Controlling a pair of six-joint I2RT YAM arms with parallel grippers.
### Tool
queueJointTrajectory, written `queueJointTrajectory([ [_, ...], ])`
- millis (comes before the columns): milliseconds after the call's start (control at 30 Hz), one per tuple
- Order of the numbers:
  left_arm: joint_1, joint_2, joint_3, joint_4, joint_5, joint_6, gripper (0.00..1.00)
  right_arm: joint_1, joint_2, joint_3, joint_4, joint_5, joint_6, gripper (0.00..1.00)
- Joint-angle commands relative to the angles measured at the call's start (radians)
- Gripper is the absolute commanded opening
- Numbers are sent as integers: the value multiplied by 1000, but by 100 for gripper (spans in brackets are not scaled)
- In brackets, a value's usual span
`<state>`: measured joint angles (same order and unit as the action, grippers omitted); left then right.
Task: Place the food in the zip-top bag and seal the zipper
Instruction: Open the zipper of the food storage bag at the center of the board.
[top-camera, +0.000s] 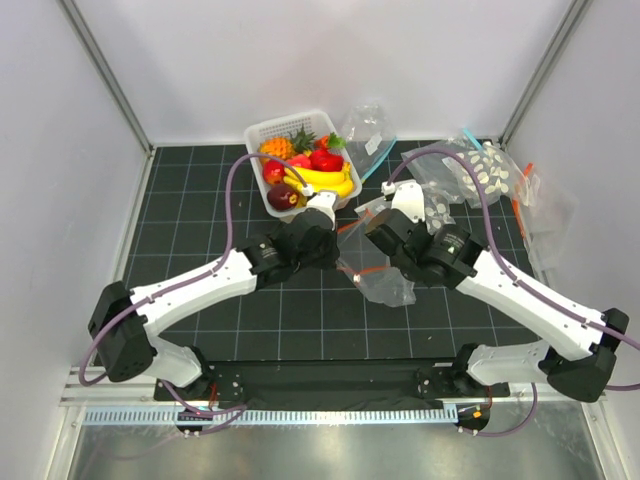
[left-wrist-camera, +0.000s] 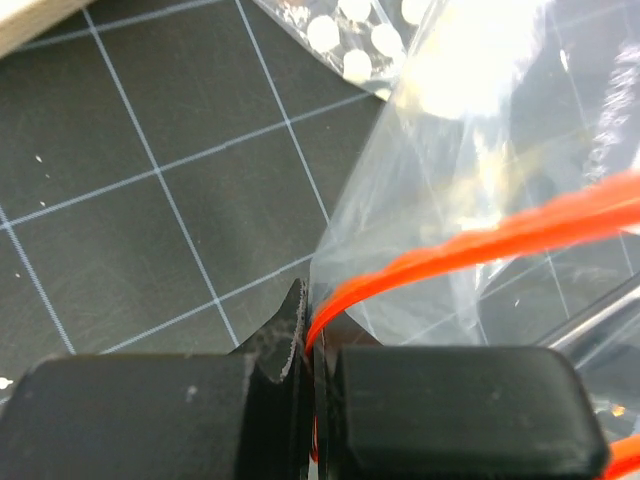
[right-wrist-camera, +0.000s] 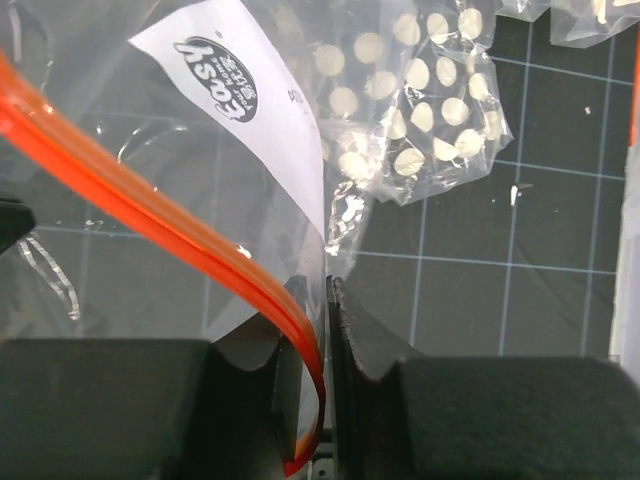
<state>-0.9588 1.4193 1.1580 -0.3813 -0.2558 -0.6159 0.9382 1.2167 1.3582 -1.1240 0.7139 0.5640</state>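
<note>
Zip-top bag (top-camera: 388, 288) is hanging crumpled over mid-mat, between both wrists. Left gripper (left-wrist-camera: 312, 350) is clamping the zipper (left-wrist-camera: 480, 245), fingers closed tight on the orange-red strip. Right gripper (right-wrist-camera: 315, 335) is straddling the same strip with a slim gap showing; whether it is pinching cannot be told. Food (top-camera: 318, 172) is sitting in the white basket (top-camera: 262, 132) at 11 o'clock of the bag, apart from it. Dotted bags (top-camera: 485, 170) are lying at 2 o'clock.
</note>
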Motion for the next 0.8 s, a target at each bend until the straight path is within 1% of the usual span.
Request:
queueJointTrajectory([
  [0, 11, 12, 43, -37, 73, 27, 0, -7, -17, -36, 62, 78, -75, 22],
  [67, 11, 6, 40, -39, 84, 19, 0, -7, -19, -56, 76, 90, -78, 24],
  [133, 11, -3, 39, -39, 90, 15, 0, -6, -19, -73, 93, 91, -73, 24],
  [200, 11, -8, 40, -38, 87, 12, 0, -7, -17, -77, 102, 78, -75, 18],
  [233, 11, -6, 40, -39, 89, 13, 0, -7, -14, -79, 104, 75, -75, 18],
  [300, 14, 6, 54, -54, 90, 13, 0, -7, -8, -74, 98, 75, -78, 25],
  [333, 14, 13, 66, -62, 98, 13, 0, -7, -5, -70, 95, 73, -76, 20],
  [400, 18, 35, 80, -80, 99, 19, 0, -7, 3, -62, 76, 75, -75, 1],
  [433, 20, 41, 85, -83, 98, 21, 1, -6, 6, -44, 63, 78, -67, 1],
  [467, 22, 41, 85, -84, 98, 21, 5, -7, 12, -35, 26, 82, -58, 1],
  [500, 23, 40, 82, -71, 93, 22, 21, -7, 18, -25, 4, 87, -37, 1],
  [600, 25, 10, 54, -24, 92, 41, 51, -7, 49, 18, -83, 84, -1, 1],
  [633, 25, -2, 52, -22, 87, 47, 55, -7, 62, 33, -97, 70, 0, 1],
  [667, 28, -5, 55, -28, 78, 53, 61, -7, 67, 38, -118, 61, 0, 1],
  [767, 35, -5, 84, -57, 78, 74, 68, -7, 83, 48, -145, 55, 8, 1],
])
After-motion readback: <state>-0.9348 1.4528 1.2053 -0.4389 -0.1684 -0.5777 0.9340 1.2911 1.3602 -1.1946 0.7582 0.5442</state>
